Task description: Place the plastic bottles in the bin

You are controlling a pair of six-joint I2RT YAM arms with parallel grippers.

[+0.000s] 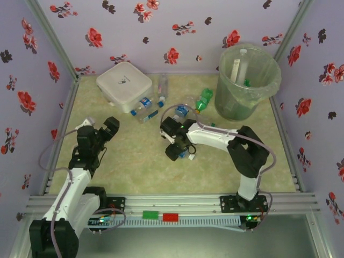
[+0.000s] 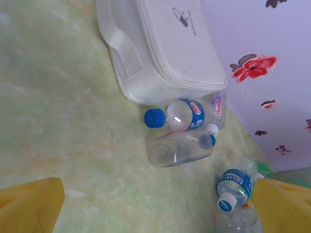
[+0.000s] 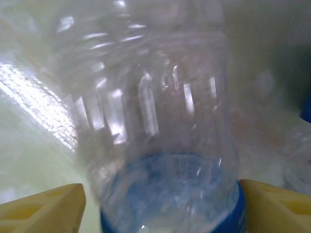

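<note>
A clear bottle [image 3: 160, 121], blurred at close range, runs off the top and bottom edges between the fingers [image 3: 43, 208] of the right gripper [image 3: 163, 208]; contact cannot be told. The white box [image 2: 165, 43] is cropped at the upper edge, and a blue-labelled bottle [image 2: 235, 184] sits partly behind a finger [image 2: 282, 208] of the left gripper [image 2: 155, 194]

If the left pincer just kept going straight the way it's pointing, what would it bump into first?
Probably the clear bottle lying on its side, straight ahead of the open left pincer. The blue-capped bottle and the white box lie just behind it. Depth is hard to judge.
</note>
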